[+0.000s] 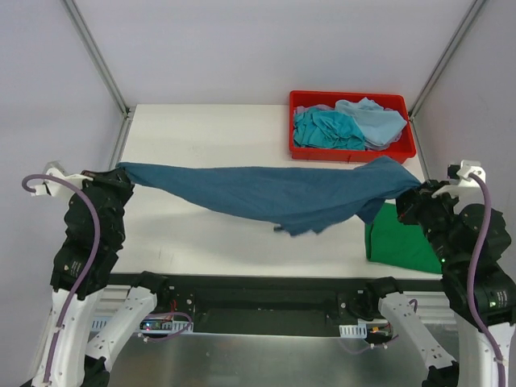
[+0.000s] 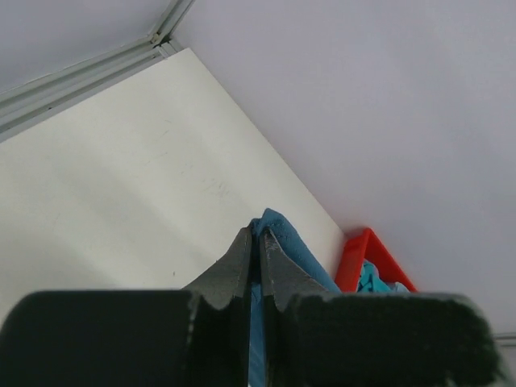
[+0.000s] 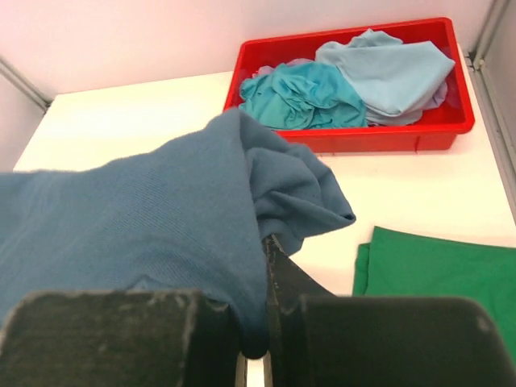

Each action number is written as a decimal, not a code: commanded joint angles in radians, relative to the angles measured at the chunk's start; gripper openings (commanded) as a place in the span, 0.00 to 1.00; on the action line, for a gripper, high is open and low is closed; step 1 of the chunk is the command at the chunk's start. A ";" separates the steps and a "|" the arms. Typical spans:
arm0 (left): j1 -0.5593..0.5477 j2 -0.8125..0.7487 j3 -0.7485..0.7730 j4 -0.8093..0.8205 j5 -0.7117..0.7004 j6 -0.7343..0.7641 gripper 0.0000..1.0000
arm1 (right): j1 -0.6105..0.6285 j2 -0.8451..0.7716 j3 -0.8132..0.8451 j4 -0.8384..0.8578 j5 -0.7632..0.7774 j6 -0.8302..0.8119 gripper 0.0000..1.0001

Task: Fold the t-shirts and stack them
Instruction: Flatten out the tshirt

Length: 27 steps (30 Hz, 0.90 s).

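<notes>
We see a white table [image 1: 201, 133] boxed in by pale grey walls [image 1: 266, 40] and metal corner posts [image 1: 97, 56]. Our left gripper [image 1: 119, 172] and right gripper [image 1: 413, 196], both pinched shut on the dark teal-blue t-shirt [image 1: 274, 193], hold it sagging above the table from its left edge to its right edge. A green t-shirt [image 1: 399, 238] lies flat at the near right corner, while a turquoise t-shirt [image 1: 326, 129] and a pale blue t-shirt [image 1: 377, 121] sit crumpled in the red bin [image 1: 355, 155] at the far right corner.

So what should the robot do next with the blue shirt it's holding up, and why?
Probably lower both arms to lay the blue shirt flat on the table. It hangs sagging between the left gripper and right gripper, both shut on it, unfolded; the green shirt lies folded.
</notes>
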 commanded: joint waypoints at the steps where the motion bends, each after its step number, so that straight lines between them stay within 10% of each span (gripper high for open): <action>1: 0.009 0.062 -0.011 -0.001 0.021 0.009 0.00 | -0.004 0.063 0.014 -0.024 -0.057 -0.004 0.00; 11: 0.040 0.688 0.069 -0.003 -0.025 0.035 0.00 | -0.022 0.650 0.005 0.107 0.088 0.018 0.06; 14: 0.073 0.900 0.153 -0.030 0.082 0.038 0.00 | -0.025 0.868 0.081 0.118 0.071 0.027 0.29; 16: 0.077 0.975 0.181 -0.049 0.121 0.041 0.00 | -0.022 0.954 0.155 0.063 0.072 0.029 0.64; 19: 0.077 1.003 0.169 -0.050 0.122 0.039 0.00 | -0.001 0.931 0.133 0.064 0.101 -0.003 0.95; 27: 0.077 0.948 0.087 -0.049 0.151 0.021 0.00 | 0.175 0.602 -0.216 0.090 -0.035 0.010 0.96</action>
